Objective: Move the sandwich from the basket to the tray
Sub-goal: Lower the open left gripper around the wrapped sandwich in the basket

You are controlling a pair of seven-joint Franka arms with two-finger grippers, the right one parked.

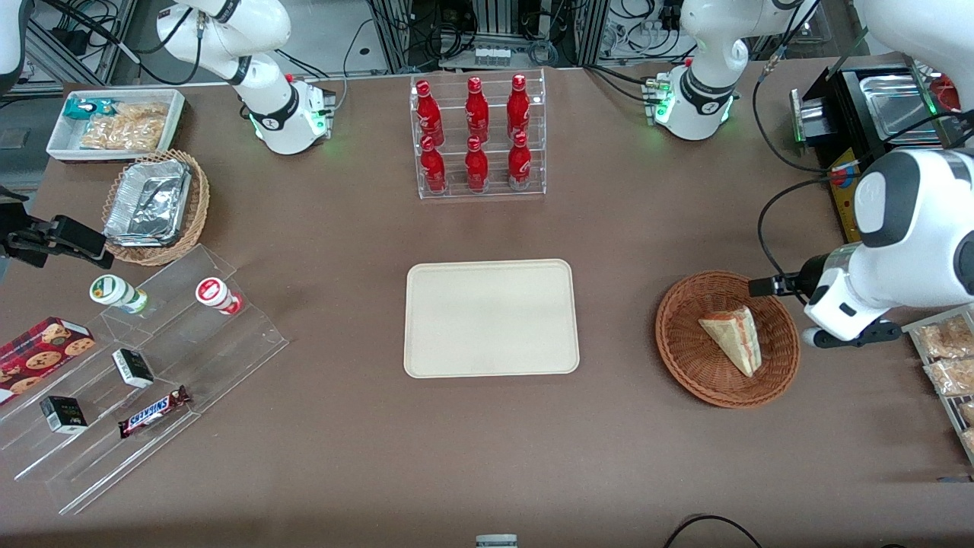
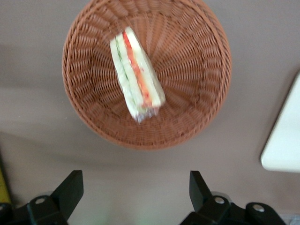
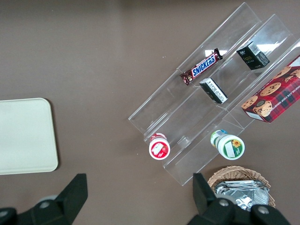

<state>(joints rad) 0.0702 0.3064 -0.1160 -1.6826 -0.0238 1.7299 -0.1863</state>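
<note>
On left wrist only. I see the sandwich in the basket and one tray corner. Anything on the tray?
Observer: No. The tray is bare in the front view.
Operator: Anything tall near the path?
Observer: A rack of red bottles stands farther from the front camera than the tray, off the straight line from the basket.
Operator: Where is the tool relative to the basket?
Observer: The tool, open, hangs beside the basket's rim toward the working arm's end, not above the sandwich.
</note>
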